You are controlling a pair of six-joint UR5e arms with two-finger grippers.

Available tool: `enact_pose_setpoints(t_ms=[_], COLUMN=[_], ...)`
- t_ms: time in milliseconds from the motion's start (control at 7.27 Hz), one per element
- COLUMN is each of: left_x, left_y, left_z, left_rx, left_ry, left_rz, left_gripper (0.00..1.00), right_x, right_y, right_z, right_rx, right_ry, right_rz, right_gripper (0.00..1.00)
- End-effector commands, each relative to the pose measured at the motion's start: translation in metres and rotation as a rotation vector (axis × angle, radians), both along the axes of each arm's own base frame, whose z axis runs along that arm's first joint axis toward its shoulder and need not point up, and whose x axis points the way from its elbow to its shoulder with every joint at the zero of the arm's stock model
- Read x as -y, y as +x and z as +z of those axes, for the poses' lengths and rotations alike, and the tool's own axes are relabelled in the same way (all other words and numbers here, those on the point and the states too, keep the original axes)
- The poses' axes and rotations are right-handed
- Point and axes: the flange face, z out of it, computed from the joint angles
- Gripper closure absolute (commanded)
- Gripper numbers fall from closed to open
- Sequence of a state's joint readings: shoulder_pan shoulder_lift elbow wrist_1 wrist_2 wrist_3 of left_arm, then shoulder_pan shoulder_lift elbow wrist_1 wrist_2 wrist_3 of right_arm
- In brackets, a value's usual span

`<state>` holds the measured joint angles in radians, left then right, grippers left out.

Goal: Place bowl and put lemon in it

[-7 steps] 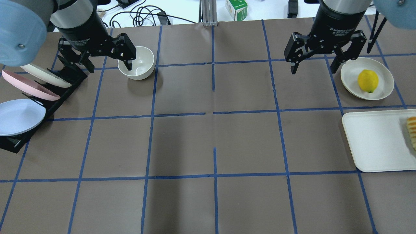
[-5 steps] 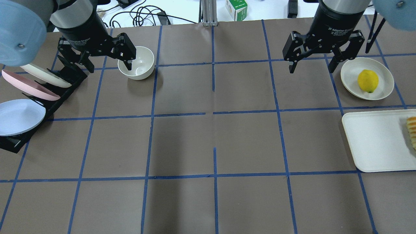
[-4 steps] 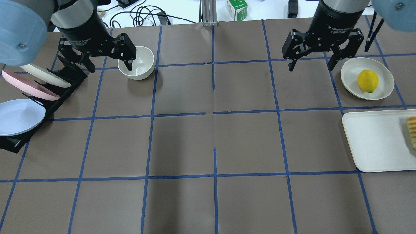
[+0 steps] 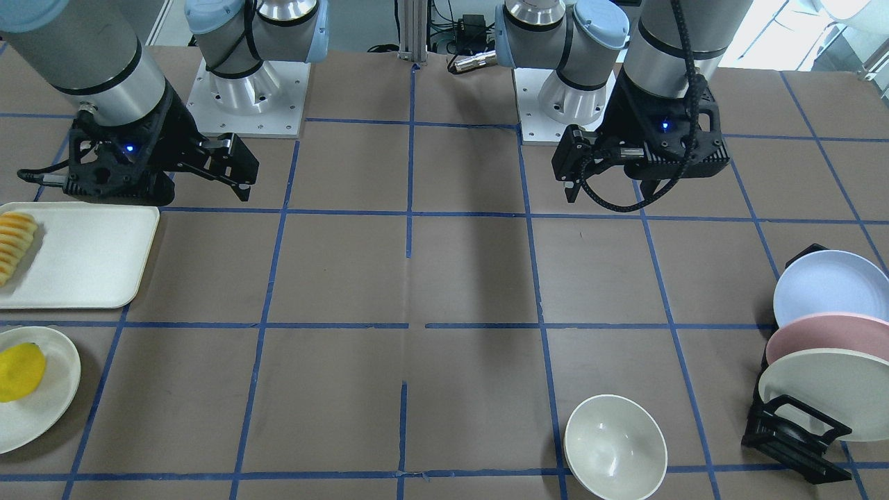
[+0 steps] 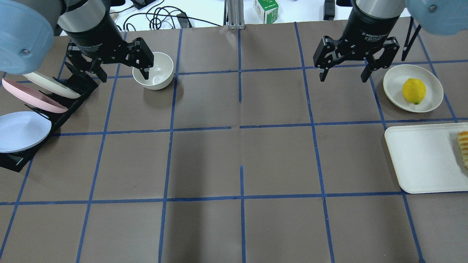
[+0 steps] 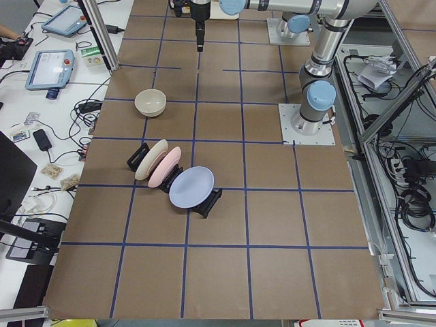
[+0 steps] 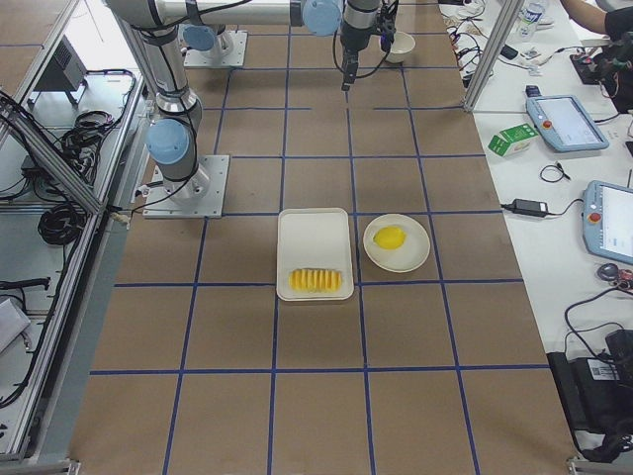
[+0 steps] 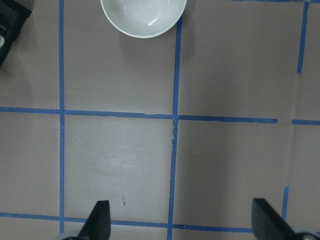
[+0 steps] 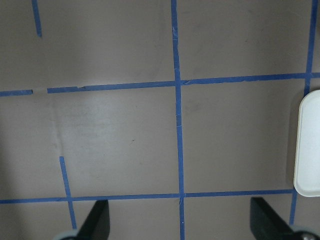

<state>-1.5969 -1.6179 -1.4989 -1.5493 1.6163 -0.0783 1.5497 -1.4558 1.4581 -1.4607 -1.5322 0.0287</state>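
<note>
Left gripper [image 8: 181, 220]: you have it spread wide with nothing between the fingers, raised over the brown paper-covered table [image 5: 204, 164]. The white lettering on its black collar reads "Adaptive Gripper". The deep round cream-white bowl [image 4: 615, 448] stands upright ahead of the fingertips, apart from them and untouched.

Right gripper [image 9: 180, 220]: it is likewise spread and holds nothing, also raised. Its collar reads "2F Adaptive Gripper"; the finer lines beneath are too small to read.

Reference point: the flat rectangular white tray [image 5: 420, 157]. The right gripper hangs off the tray's corner, toward the table's middle. The bright yellow oval lemon [image 5: 414, 91] lies on a flat round white plate [image 5: 395, 84] just beside the tray, on the side away from the robot and well apart from that gripper. The bowl sits at the end of the table opposite the tray, as does a black rack [image 5: 82, 86] holding cream, pink and blue plates. A ridged golden bread roll lies at the tray's outer end. A green-and-white carton [image 5: 266, 10] stands beyond the table; its print is illegible.
</note>
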Motion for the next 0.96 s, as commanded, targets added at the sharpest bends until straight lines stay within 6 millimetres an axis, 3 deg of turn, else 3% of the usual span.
enact_pose_setpoints(t_ms=[0,138,275,550,688,825], left_x=[0.001,0.001,0.001,0.0,0.0,0.0], left_y=[0.0,0.0,0.0,0.0,0.0,0.0], left_z=[-0.001,-0.002,-0.002,0.0,0.0,-0.003], left_rx=[0.001,0.001,0.001,0.002,0.002,0.004], left_ry=[0.002,0.003,0.005,0.0,0.0,0.006], left_rz=[0.001,0.001,0.001,0.002,0.002,-0.003], left_gripper=[0.0,0.0,0.0,0.0,0.0,0.0], right_x=[0.029,0.048,0.055,0.08,0.088,0.09], right_y=[-0.037,-0.093,-0.138,-0.212,-0.241,-0.255], right_z=[-0.008,-0.02,-0.031,-0.073,-0.087,-0.1], right_rx=[-0.016,-0.033,-0.029,-0.056,-0.064,-0.053], right_ry=[-0.079,-0.094,-0.082,-0.082,-0.104,-0.087], right_rz=[-0.058,-0.141,-0.149,-0.043,-0.048,-0.013], right_gripper=[0.0,0.0,0.0,0.0,0.0,0.0])
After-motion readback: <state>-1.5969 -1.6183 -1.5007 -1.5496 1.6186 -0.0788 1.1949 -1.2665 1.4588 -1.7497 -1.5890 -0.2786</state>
